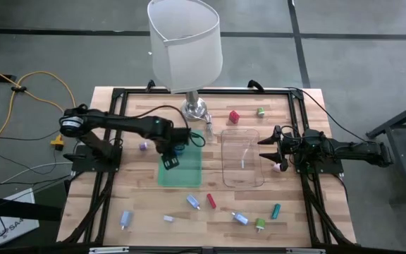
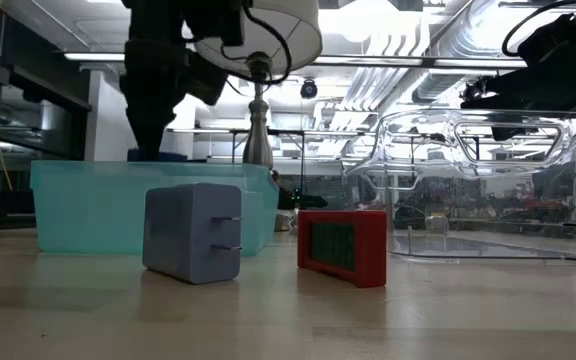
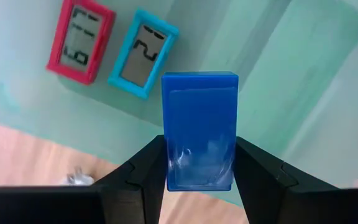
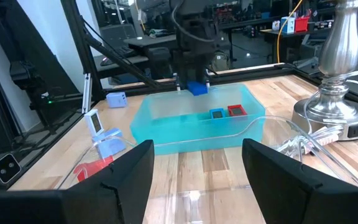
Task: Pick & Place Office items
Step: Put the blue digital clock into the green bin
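Observation:
My left gripper [image 3: 199, 163] is shut on a blue rectangular block [image 3: 199, 118] and hangs over the far part of a teal translucent bin [image 1: 182, 175]. A red piece [image 3: 81, 40] and a light blue piece [image 3: 143, 53], both with grey display faces, lie flat on the bin's floor. More office items lie loose on the table toward its near edge, among them a grey-blue plug-shaped piece [image 2: 193, 232] and a red one [image 2: 343, 246]. My right gripper [image 4: 197, 168] waits open at the table's right side, level, with nothing between its fingers. My left gripper pinches the blue block's two long sides [image 3: 169, 167] between its two fingers, at one end of the block. The fingers point down from above. The block [image 4: 196, 88] is held roughly flat at their tips, clear of the bin's floor, at about the height of the rim.
A clear plastic tray [image 1: 242, 161] lies right of the bin. A lamp with a metal base [image 1: 195, 109] and a white shade stands at the far middle. A red piece [image 1: 233, 116] and a green one [image 1: 260, 111] sit far right, a purple one [image 1: 143, 146] left of the bin.

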Available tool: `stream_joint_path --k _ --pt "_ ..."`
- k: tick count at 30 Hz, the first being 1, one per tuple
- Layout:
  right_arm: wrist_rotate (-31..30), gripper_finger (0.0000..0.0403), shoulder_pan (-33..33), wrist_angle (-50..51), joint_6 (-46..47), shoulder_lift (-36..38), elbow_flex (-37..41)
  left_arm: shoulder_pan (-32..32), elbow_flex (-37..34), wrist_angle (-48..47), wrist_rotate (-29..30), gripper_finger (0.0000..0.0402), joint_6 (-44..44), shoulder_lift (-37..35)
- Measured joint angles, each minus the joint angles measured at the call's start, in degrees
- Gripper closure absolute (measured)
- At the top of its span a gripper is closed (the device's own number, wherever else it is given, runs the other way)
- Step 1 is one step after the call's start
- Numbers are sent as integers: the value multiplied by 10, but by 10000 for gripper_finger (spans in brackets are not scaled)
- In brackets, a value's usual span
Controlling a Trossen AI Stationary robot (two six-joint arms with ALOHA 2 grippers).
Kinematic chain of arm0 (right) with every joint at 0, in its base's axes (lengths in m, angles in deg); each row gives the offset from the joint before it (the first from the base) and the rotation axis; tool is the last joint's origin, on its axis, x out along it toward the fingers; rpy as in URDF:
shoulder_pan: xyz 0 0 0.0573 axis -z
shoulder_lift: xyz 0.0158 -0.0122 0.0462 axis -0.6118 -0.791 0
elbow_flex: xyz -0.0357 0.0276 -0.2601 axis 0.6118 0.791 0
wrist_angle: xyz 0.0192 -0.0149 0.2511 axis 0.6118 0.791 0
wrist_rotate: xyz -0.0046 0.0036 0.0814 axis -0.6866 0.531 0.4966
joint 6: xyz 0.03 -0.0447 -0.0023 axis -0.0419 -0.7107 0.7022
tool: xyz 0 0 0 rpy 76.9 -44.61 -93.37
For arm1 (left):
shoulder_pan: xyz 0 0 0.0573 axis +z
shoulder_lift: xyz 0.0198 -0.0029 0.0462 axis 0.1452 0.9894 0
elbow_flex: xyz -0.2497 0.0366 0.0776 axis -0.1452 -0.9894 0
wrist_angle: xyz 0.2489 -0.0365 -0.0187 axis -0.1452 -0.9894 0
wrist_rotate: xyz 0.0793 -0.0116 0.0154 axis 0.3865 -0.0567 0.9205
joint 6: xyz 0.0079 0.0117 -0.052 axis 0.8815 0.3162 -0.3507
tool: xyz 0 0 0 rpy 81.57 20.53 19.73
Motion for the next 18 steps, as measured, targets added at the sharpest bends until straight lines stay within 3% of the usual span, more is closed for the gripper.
stream_joint_path --k 8,18 --pt "0 171 0 0 0 0 0 0 0 49 5 249 102 41" --pt "0 171 0 0 0 0 0 -2 0 59 19 249 125 79"
